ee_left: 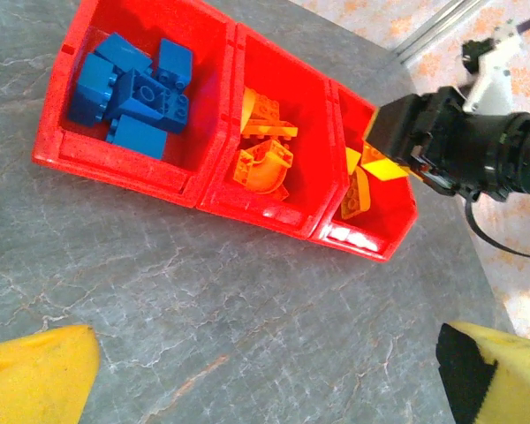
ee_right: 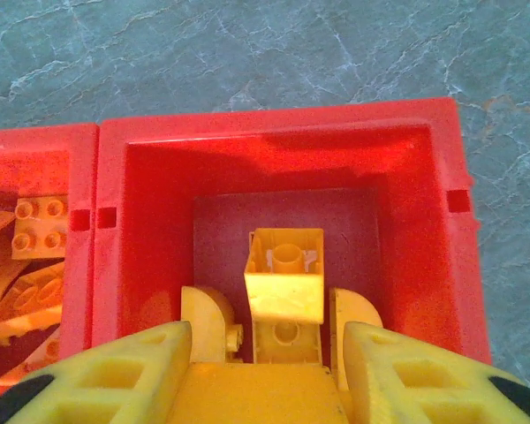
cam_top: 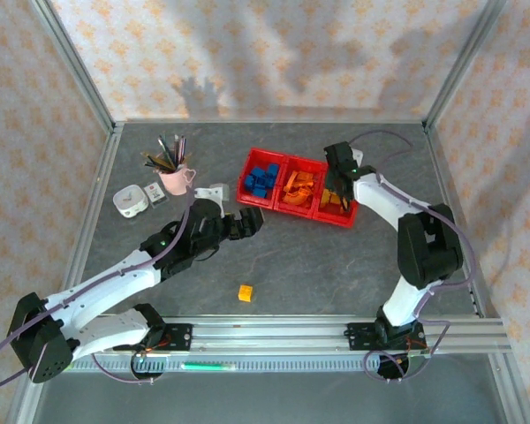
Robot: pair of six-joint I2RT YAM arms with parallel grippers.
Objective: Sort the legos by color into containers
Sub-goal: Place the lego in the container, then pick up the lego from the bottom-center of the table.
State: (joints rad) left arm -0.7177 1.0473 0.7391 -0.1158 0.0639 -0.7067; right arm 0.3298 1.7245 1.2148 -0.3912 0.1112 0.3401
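Sorting nears its end: your right fingers (ee_right: 132, 371) hang parted over the bin at the right end of the red containers (ee_left: 115, 163), gripping a yellow brick. Another yellow brick (ee_right: 285, 276) sits tilted just beyond their tips, on other yellow pieces in that bin. Along the row, the blue legos (ee_left: 132, 88) fill the bin at the left of the frame, the orange pieces (ee_left: 265, 150) the middle one, and the yellow ones the right. Your left fingers (ee_left: 35, 371) are spread wide and empty, well above the bare counter (ee_left: 247, 291) just short of the bins. One stray brick (cam_top: 246, 292), yellow or orange and too small to call, lies alone on the counter at lower centre of the overhead view, well apart from the bins. By the look of it, that single piece is all that is left to pick up. A pink cup of pens (cam_top: 172, 177) stands at upper left.
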